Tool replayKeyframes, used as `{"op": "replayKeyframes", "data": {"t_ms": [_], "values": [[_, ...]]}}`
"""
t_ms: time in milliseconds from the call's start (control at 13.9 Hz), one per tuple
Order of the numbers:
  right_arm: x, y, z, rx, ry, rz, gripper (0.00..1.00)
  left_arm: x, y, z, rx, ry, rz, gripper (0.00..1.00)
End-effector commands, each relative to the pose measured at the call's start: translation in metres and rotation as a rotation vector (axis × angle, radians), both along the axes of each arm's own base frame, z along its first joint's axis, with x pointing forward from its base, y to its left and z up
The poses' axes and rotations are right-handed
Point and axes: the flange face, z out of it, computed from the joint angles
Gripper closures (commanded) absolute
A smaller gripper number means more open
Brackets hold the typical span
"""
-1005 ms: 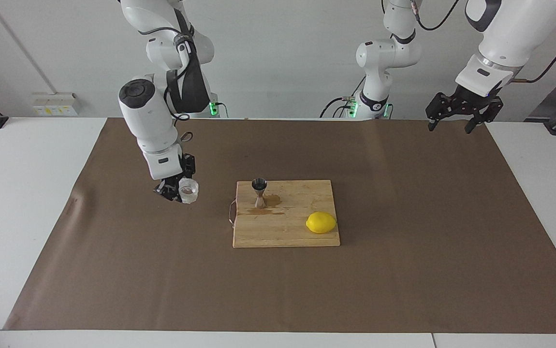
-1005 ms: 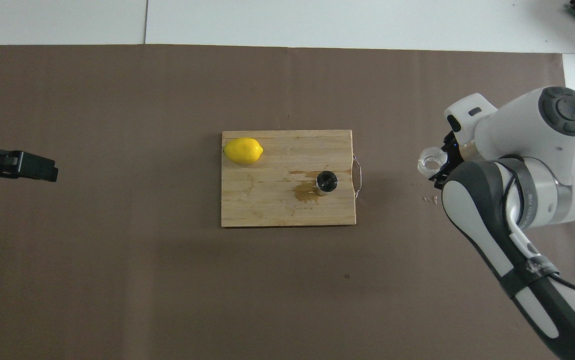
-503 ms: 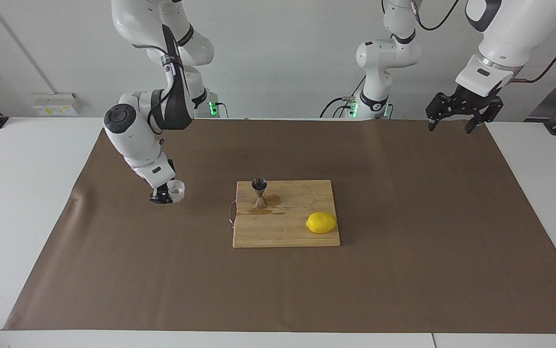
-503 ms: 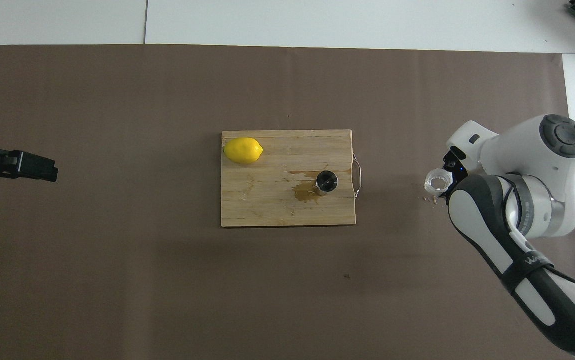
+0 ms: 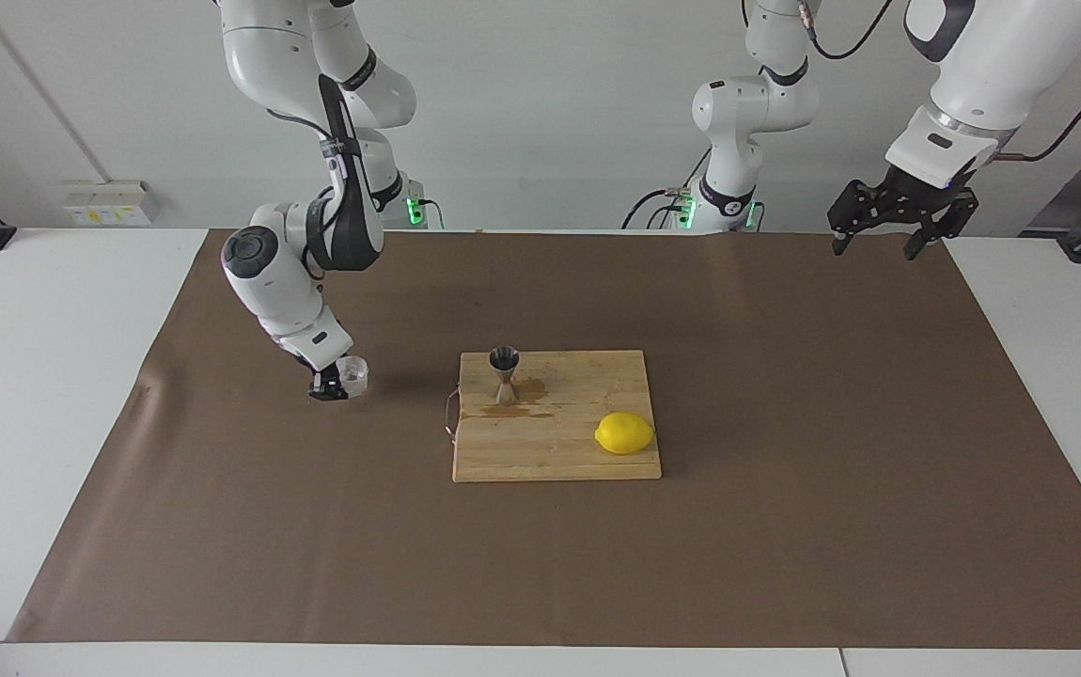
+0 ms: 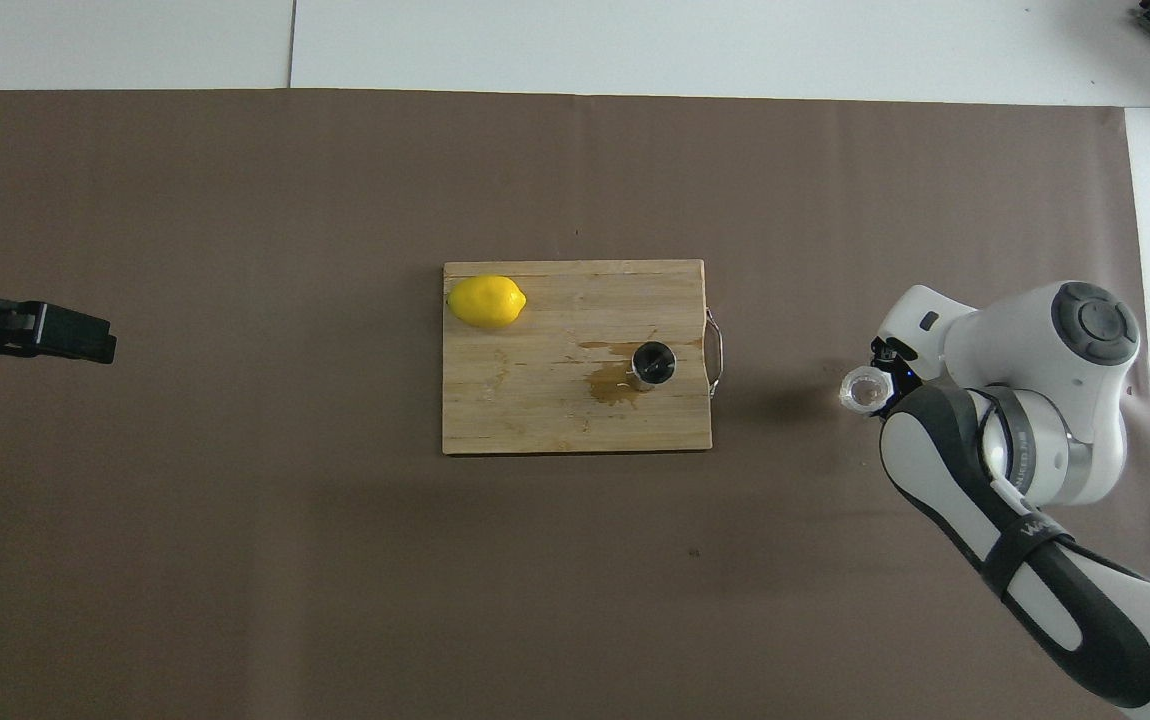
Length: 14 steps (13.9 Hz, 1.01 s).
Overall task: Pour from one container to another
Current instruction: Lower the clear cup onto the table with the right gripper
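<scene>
Fingers of the right gripper clamp the small clear cup, upright and low over the brown paper toward the right arm's end. Beside it lies the cutting board, bearing the steel jigger, a wet stain and a lemon. The left gripper waits with jaws spread above the paper's corner.

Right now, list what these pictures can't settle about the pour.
- Cup contents: too small in both views.
- Whether the cup touches the paper: right gripper hides its base in the facing view.
- Jigger fill: dark mouth, overhead view.
- Left gripper: cut off by the overhead view's edge.
</scene>
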Motion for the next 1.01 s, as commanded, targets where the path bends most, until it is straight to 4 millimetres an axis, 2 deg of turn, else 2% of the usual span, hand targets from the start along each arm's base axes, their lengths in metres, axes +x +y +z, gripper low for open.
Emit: {"op": "replayKeyframes", "data": {"t_ms": [0, 72, 144, 215, 287, 359, 503, 646, 790, 934], "values": [[-0.004, -0.002, 0.000, 0.021, -0.013, 0.024, 0.81, -0.007, 0.003, 0.001, 0.012, -0.005, 0.007, 0.00], [-0.004, -0.002, 0.001, 0.021, -0.017, 0.035, 0.80, -0.007, 0.003, 0.002, 0.012, -0.007, 0.007, 0.00], [-0.003, -0.001, 0.000, 0.021, -0.015, 0.036, 0.70, -0.007, 0.003, 0.002, 0.012, -0.007, 0.007, 0.00], [-0.003, -0.001, 0.001, 0.021, -0.017, 0.038, 0.53, -0.007, 0.003, 0.001, 0.012, -0.005, 0.007, 0.00], [-0.003, -0.001, 0.001, 0.020, -0.017, 0.045, 0.15, -0.007, 0.003, 0.002, 0.012, -0.007, 0.007, 0.00], [0.000, -0.001, 0.002, 0.022, -0.024, 0.071, 0.00, -0.007, 0.003, 0.001, 0.013, -0.005, 0.007, 0.00], [0.004, -0.002, 0.007, 0.024, -0.026, 0.075, 0.00, -0.007, 0.003, 0.001, 0.012, -0.005, 0.007, 0.00], [0.008, 0.004, 0.026, 0.024, -0.027, 0.080, 0.00, -0.007, 0.003, 0.001, 0.013, -0.005, 0.007, 0.00], [0.008, 0.007, 0.049, 0.024, -0.043, 0.074, 0.00, -0.007, 0.003, 0.002, 0.013, -0.007, 0.007, 0.00], [0.002, 0.012, 0.090, 0.019, -0.036, -0.036, 0.00, -0.007, 0.003, 0.002, 0.012, -0.007, 0.007, 0.00]]}}
